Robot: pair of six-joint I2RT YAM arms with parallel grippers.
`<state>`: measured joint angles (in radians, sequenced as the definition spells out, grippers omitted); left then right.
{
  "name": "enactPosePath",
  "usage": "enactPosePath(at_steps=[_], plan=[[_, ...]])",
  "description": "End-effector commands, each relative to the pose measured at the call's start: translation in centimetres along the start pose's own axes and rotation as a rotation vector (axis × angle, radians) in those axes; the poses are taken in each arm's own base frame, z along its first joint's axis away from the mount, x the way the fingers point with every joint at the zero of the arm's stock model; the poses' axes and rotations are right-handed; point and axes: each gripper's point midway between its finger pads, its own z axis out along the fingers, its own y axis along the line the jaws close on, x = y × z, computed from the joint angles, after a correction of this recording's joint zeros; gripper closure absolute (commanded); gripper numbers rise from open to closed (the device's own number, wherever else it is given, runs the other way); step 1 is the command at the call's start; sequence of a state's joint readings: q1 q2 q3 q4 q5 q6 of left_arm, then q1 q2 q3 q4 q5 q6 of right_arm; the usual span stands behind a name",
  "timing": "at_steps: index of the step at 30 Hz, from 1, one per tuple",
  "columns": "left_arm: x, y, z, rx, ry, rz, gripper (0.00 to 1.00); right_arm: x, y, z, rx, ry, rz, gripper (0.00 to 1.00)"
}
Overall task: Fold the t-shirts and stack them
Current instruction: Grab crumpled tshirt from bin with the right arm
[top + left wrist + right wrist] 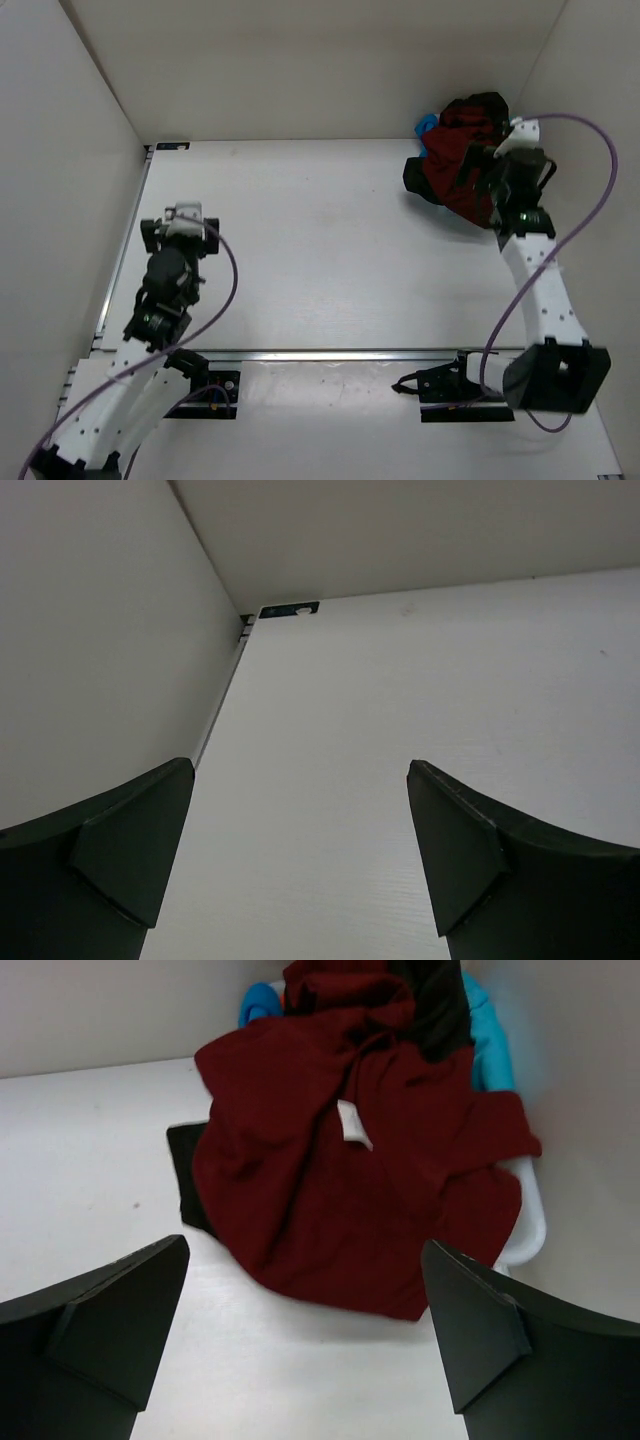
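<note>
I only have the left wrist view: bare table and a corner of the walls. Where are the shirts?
Observer: Heaped in the far right corner of the table, with a dark red shirt on top.
Operator: Is the right arm gripping them?
Observer: No. The right jaws stand open, aimed at the red shirt, gripping nothing.
Operator: Any other colours in the heap?
Observer: Black cloth and blue cloth poke out from under the red. A white basket rim shows at the heap's right edge.

Right gripper (479, 166) over t-shirts (445, 182) — jaws apparently apart (far-right corner).
</note>
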<state>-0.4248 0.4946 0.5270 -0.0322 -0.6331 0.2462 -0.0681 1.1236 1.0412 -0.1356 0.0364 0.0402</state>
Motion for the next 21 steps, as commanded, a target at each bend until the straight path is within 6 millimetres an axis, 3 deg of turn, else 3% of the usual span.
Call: enactPosePath(at_steps=[1, 2, 3, 5, 6, 7, 9, 10, 11, 12, 13, 14, 16, 17, 18, 19, 21], plan=[[3.0, -3.1, 1.4, 0.189, 0.251, 0.174, 0.01, -1.3, 0.4, 2.0, 0.019, 0.130, -0.086, 0.01], [3.7, -3.8, 2.4, 0.231, 0.332, 0.200, 0.03, -0.9, 0.5, 3.1, 0.062, 0.149, -0.195, 0.01], [4.5, -4.6, 3.4, 0.279, 0.423, 0.210, 0.07, -1.8, 1.1, 3.4, 0.105, 0.134, -0.303, 0.01], [5.7, -6.0, 4.9, 0.349, 0.564, 0.213, 0.14, -3.0, 1.8, 4.0, 0.214, 0.102, -0.384, 0.01], [6.5, -7.4, 5.4, 0.409, 0.656, 0.213, 0.16, -2.7, 1.7, 4.6, 0.246, 0.110, -0.430, 0.01], [6.2, -9.2, 6.6, 0.460, 0.689, 0.205, 0.17, -3.1, 3.2, 5.3, 0.164, 0.089, -0.416, 0.01], [7.1, -11.9, 6.4, 0.548, 0.793, 0.206, 0.16, -1.3, 2.4, 7.6, 0.070, 0.147, -0.257, 0.01], [7.0, -13.9, 6.5, 0.616, 0.820, 0.196, 0.16, -1.8, 3.8, 8.1, -0.045, 0.144, -0.154, 0.01], [7.3, -15.6, 6.5, 0.663, 0.848, 0.175, 0.15, -1.6, 3.6, 9.5, -0.071, 0.165, -0.093, 0.07], [7.1, -16.7, 6.5, 0.703, 0.849, 0.159, 0.14, -1.5, 1.6, 11.0, -0.026, 0.184, -0.069, 0.10], [7.2, -17.4, 7.0, 0.715, 0.854, 0.158, 0.12, 0.0, 0.8, 12.4, 0.026, 0.230, -0.070, 0.12], [8.0, -18.5, 6.7, 0.746, 0.879, 0.165, 0.11, -2.1, 0.1, 13.1, 0.071, 0.191, -0.071, 0.13], [8.5, -19.0, 7.4, 0.759, 0.887, 0.157, 0.09, -1.2, -0.1, 15.3, 0.100, 0.226, -0.028, 0.19], [9.2, -18.7, 8.2, 0.749, 0.884, 0.163, 0.08, -1.7, 0.2, 16.0, 0.090, 0.215, -0.008, 0.20], [10.8, -18.0, 8.7, 0.717, 0.893, 0.174, 0.08, 0.5, 0.5, 16.8, 0.104, 0.262, -0.017, 0.17], [11.0, -17.5, 9.0, 0.700, 0.897, 0.171, 0.07, 0.5, 0.5, 16.8, 0.105, 0.262, -0.022, 0.17], [12.5, -16.3, 9.4, 0.670, 0.913, 0.172, 0.06, 2.4, 0.5, 17.2, 0.116, 0.303, -0.043, 0.13]])
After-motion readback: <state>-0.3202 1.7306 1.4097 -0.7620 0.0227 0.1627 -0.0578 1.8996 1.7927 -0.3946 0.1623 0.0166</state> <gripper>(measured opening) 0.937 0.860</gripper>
